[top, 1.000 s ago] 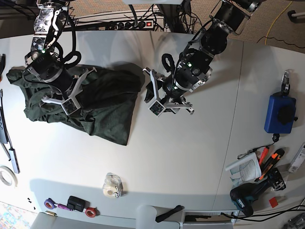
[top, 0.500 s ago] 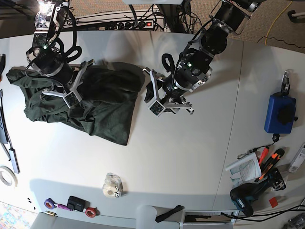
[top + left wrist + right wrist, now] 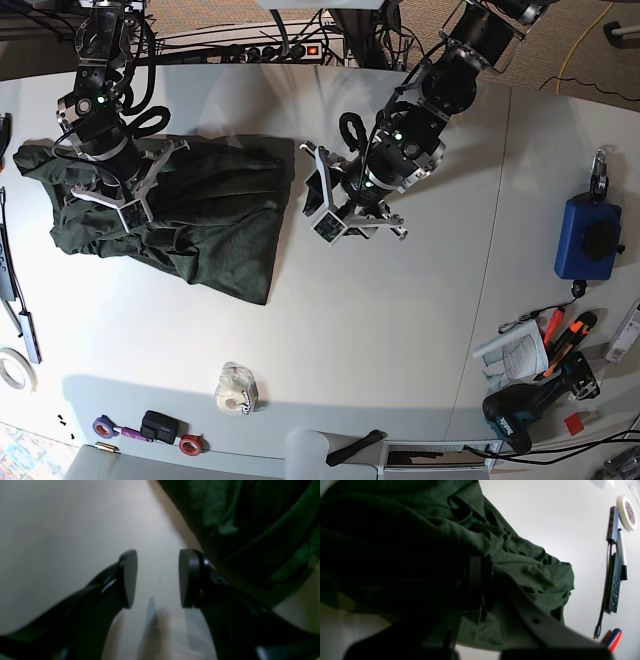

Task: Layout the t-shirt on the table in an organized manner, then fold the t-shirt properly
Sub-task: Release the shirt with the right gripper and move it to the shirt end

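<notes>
T-shirt (image 3: 190, 215) lay bunched at left of frame; our right gripper (image 3: 112, 190) pinched its cloth to spread it, left gripper (image 3: 335, 210) stood part open and empty beside it.

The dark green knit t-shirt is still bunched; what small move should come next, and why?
Probably the right gripper, shut on the dark green knit t-shirt, should open to let its pinched fabric go, then take a new grip to spread it. The left gripper stands open over the white table, holding nothing.
</notes>
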You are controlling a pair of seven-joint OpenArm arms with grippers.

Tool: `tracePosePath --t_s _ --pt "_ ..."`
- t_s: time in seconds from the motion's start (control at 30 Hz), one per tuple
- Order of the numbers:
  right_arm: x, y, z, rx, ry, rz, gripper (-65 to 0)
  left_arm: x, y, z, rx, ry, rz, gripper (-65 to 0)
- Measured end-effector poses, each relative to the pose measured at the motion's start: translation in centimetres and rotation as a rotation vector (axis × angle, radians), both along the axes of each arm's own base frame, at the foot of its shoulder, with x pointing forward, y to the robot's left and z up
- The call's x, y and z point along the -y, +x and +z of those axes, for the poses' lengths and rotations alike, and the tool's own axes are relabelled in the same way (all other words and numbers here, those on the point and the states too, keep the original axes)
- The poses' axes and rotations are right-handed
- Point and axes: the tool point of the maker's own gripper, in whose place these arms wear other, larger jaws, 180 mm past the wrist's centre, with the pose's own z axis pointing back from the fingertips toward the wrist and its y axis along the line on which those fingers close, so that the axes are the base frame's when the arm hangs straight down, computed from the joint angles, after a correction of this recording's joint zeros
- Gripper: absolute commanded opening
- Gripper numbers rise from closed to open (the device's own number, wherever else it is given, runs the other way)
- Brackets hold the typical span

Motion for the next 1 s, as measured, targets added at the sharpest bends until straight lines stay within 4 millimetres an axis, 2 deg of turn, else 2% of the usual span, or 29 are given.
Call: tracePosePath --t_s 0.07,0.1,0.2,0.23,0.27,0.47,0.6,0.7,0.77,0.87,0.9,1.0 --pt "0.2 -0.4 -0.5 -0.037 0.003 -0.014 -64.0 0.0 0.0 0.0 0.000 0.000 0.000 -37.1" --pt "0.1 -0.7 -0.8 -0.061 0.013 -0.021 -59.3 0.0 0.0 0.0 0.000 0.000 0.000 -37.1" --pt "-0.2 -1.1 -1.5 -0.098 0.053 -0.026 -38.2 0.0 0.0 0.0 0.000 0.000 0.000 -37.1" --pt "-0.1 -1.3 -1.9 -0.112 0.056 -0.031 -35.0 0.0 0.0 0.0 0.001 -0.001 0.000 -37.1" --pt "0.1 -1.4 -2.4 -0.126 0.058 -0.038 -34.7 0.0 0.0 0.0 0.001 0.000 0.000 -37.1" --pt "1.0 -1.9 -4.0 -0.172 0.064 -0.081 -34.8 0.0 0.0 0.0 0.000 0.000 0.000 -37.1" --pt "2.3 -0.6 -2.8 -0.077 0.065 -0.169 -34.9 0.0 0.0 0.1 0.002 -0.003 0.000 -37.1" --pt "2.1 0.4 -1.8 -0.033 0.088 -0.176 -35.4 0.6 -0.1 0.6 -0.001 -0.059 -0.004 -37.1" --pt "1.2 1.3 -1.1 -0.006 0.159 -0.160 -42.8 0.9 0.0 0.9 0.004 -0.089 -0.006 -37.1" --pt "-1.6 2.8 0.2 0.041 0.322 -0.113 -61.2 1.1 0.0 1.0 0.003 -0.101 -0.007 -37.1" --pt "-2.7 3.1 0.5 0.053 0.362 -0.090 -65.0 1.1 -0.1 1.0 0.001 -0.102 -0.007 -37.1" --pt "-4.9 3.4 0.5 0.065 0.447 -0.074 -65.0 1.1 0.0 1.0 0.002 -0.102 -0.006 -37.1"
